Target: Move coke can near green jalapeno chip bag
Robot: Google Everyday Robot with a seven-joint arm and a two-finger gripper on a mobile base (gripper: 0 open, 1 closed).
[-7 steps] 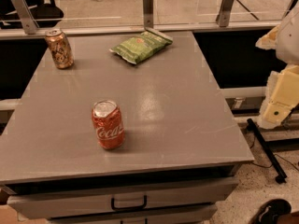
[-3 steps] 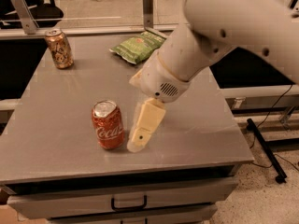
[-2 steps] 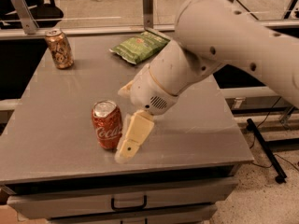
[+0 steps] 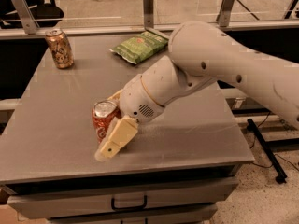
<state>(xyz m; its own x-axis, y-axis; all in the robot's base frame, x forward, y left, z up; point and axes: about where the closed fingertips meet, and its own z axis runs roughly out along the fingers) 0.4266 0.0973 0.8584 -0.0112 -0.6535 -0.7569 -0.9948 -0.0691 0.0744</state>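
The move is not yet done: the can [image 4: 103, 118] stands upright near the front of the table [image 4: 56, 125], well apart from the bag [image 4: 139, 45] lying at the far edge. I judge that the grasp, the carry and the set-down beside the bag are all left. My gripper [image 4: 116, 135] is low at the can, touching its front right side, but I cannot tell whether it has hold of it.
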